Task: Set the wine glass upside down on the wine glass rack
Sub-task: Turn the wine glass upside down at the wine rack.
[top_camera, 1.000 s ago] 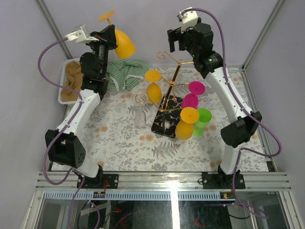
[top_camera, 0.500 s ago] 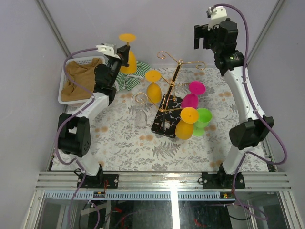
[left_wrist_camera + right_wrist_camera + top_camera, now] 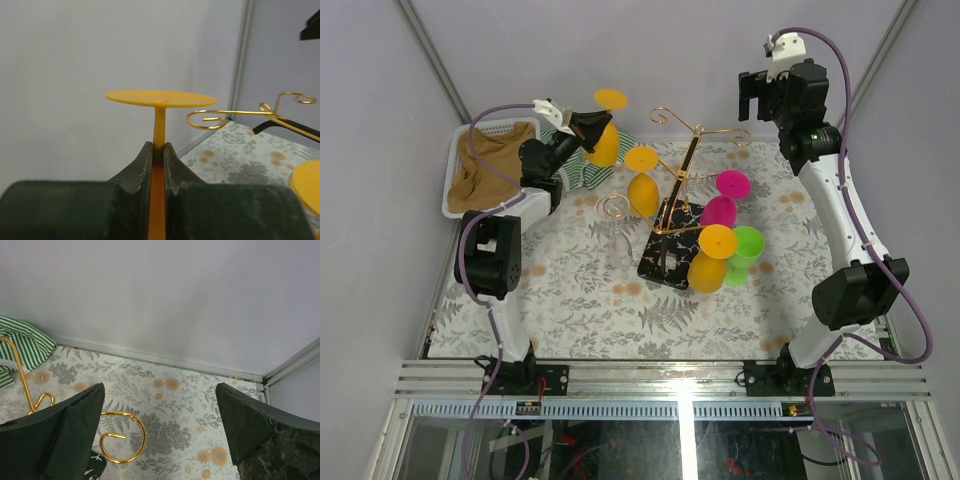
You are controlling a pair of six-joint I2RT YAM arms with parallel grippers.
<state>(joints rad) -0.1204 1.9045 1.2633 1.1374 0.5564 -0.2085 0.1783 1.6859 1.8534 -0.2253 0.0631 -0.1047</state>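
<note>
Arms: two, one gripper each.
Left gripper (image 3: 157, 150): fingers pressed together on the stem of the held glass (image 3: 603, 148).
Right gripper (image 3: 160, 395): fingers spread wide with nothing between them, high over the far right of the table (image 3: 570, 290).
Held glass: one, orange, upside down with its foot on top. It is in the air off the far left of the rack (image 3: 688, 160), over the striped cloth (image 3: 570, 172), near a curled hook (image 3: 206, 120) but apart from it.
Rack: one, gold, with an upright post on a black speckled base, mid-table.
Glasses at the rack: two orange glasses (image 3: 642, 192) and one magenta glass (image 3: 719, 210), all foot up. There is also one green glass (image 3: 748, 246), and one clear glass (image 3: 613, 245) hangs faintly under a left hook.
Orange in all: three.
Basket (image 3: 450, 195): one, white, at far left, holding one brown cloth (image 3: 485, 170).
Striped cloth: one, green and white, just right of the basket.
</note>
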